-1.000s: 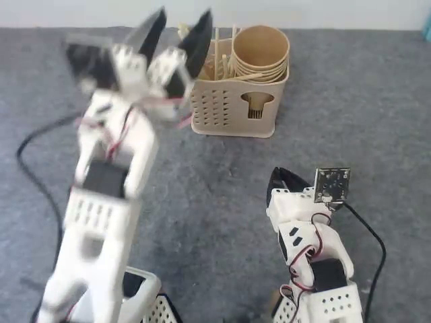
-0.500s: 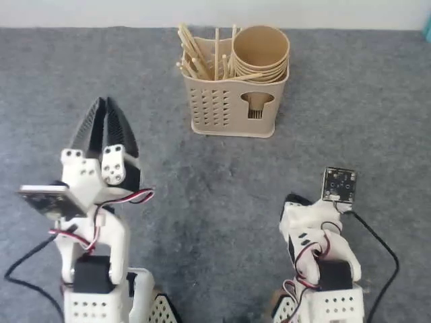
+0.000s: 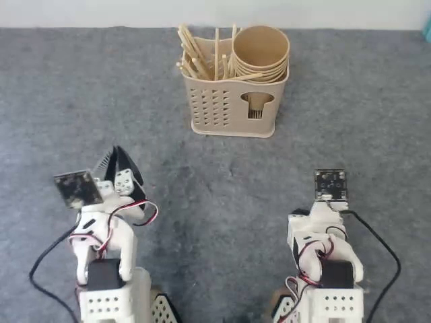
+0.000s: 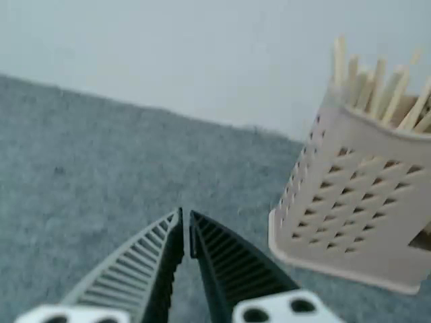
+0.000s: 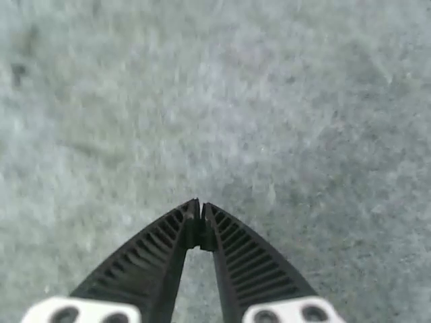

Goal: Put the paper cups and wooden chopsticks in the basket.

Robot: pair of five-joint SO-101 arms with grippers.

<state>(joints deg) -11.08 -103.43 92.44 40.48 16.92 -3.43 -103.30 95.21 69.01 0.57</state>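
Note:
A beige perforated basket [image 3: 232, 101] stands at the back centre of the grey carpet. Inside it sit stacked paper cups [image 3: 260, 50] on the right and a bundle of wooden chopsticks [image 3: 199, 55] on the left. The basket [image 4: 350, 195] and chopstick tips [image 4: 377, 81] also appear in the left wrist view. My left gripper [image 3: 116, 156] [image 4: 186, 217] is shut and empty, folded back near its base at the front left, well short of the basket. My right gripper [image 5: 200, 204] is shut and empty, pointing down at bare carpet.
Both arm bases stand at the front edge, the left arm [image 3: 101, 229] and the right arm [image 3: 323, 242], each trailing a black cable. Grey carpet [image 3: 215, 182] lies between them and the basket. A pale wall [image 4: 168, 47] rises behind the carpet.
The left arm pulled back from beside the basket, shut its gripper and folded down toward its base. The right arm tucked back slightly.

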